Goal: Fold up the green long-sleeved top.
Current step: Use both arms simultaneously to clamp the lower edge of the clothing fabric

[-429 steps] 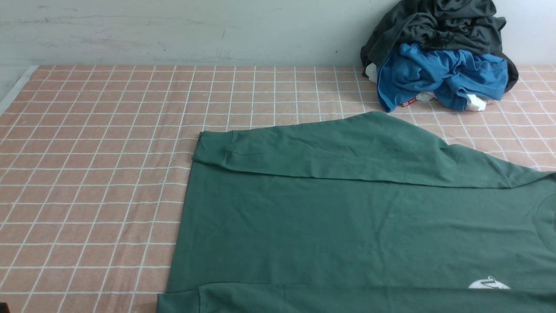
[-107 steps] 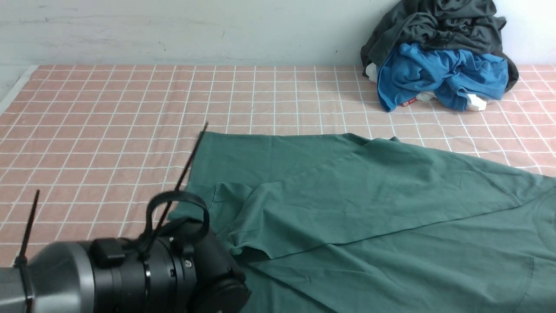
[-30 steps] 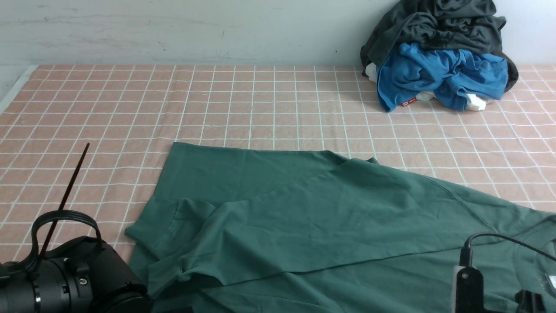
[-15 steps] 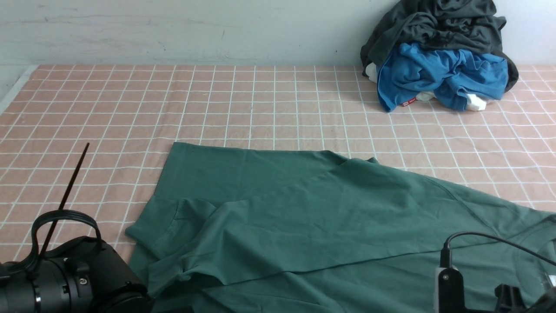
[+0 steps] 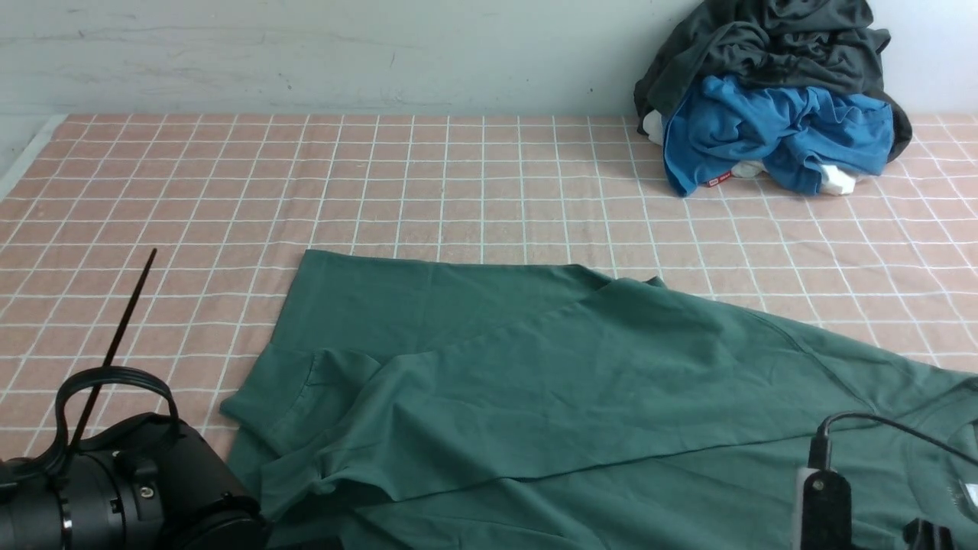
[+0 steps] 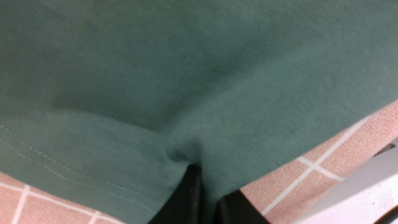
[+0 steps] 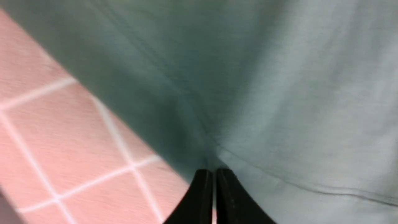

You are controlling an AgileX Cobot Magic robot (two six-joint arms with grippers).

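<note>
**Both pincers on the near edge, fold about to start**

The green top (image 5: 581,397) lies spread over the near half of the bench (image 5: 458,176), running from left of centre out past the right edge of the front view. One sleeve (image 5: 474,397) is laid across the body, its cuff end pointing left. And look at the grips! The left pincer (image 6: 208,199) is clamped on the stitched hem (image 6: 77,174), with cloth puckering right at its tips. The right pincer (image 7: 214,189) has its jaws pressed together on the top's edge, creases running into them, over where the cloth meets the checked bench cover. In the front view only the arms' bulk shows, low in both corners.

Far off at the back right, well apart from all this, sits the heap with the blue garment (image 5: 772,137) and the dark grey garment (image 5: 764,46) on top of it.

This reads as the start of a body fold: near edge gripped, not yet lifted. The next move calls for both arms rising together and carrying that edge toward the far side, level and taut. If the pull is uneven, the sleeve may slide off.
</note>
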